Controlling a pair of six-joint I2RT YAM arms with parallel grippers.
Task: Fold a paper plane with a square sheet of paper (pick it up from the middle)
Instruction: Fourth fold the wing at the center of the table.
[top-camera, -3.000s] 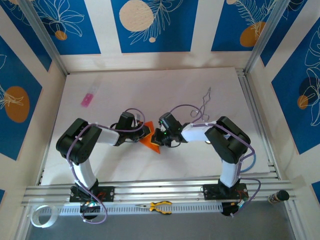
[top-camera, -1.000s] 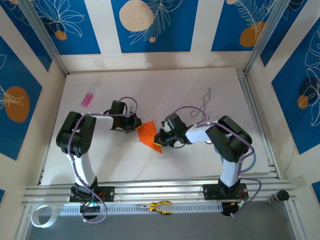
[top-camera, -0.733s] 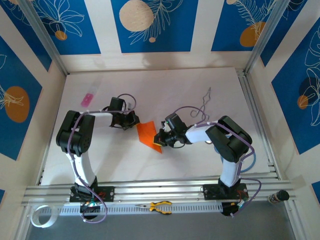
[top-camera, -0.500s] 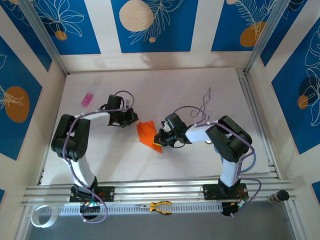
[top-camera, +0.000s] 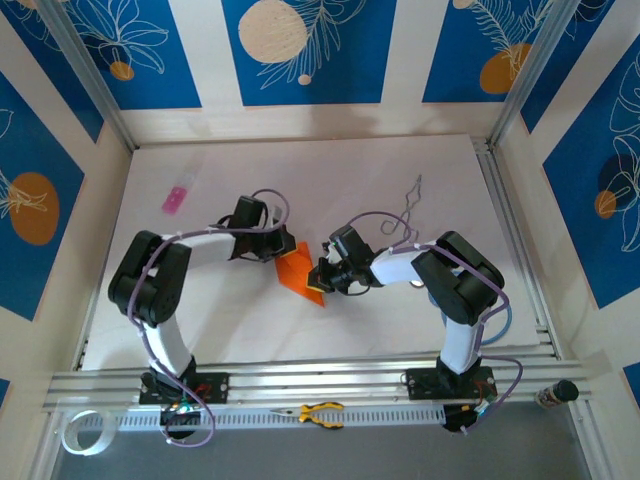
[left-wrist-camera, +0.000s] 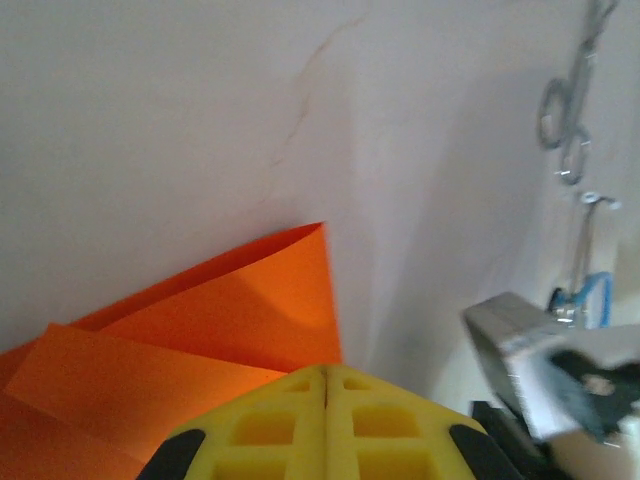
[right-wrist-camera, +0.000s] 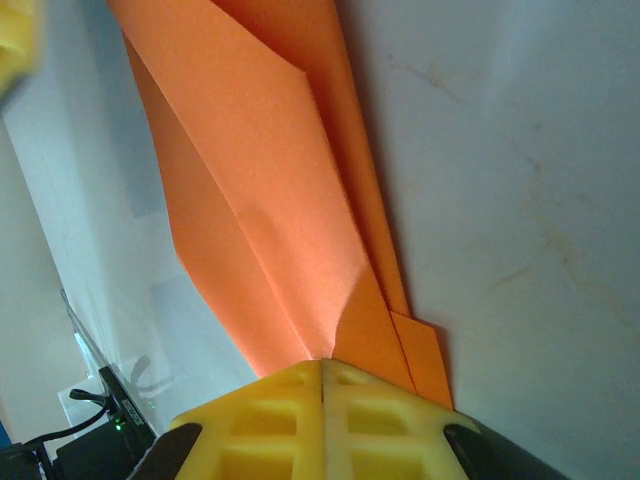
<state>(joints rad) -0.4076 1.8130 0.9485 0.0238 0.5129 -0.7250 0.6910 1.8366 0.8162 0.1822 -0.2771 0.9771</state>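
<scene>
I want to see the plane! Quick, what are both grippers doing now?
Left gripper: jaws shut, tips at the orange paper.
Right gripper: jaws shut, tips at the same paper.

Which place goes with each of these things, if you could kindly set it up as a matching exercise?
Column one:
1. orange paper
2. pink object
3. yellow-handled pliers

Column two:
A. on the near rail, in front of the table
B. middle of the table
C. far-left part of the table

Pairs: 1-B; 2-C; 3-A
</scene>
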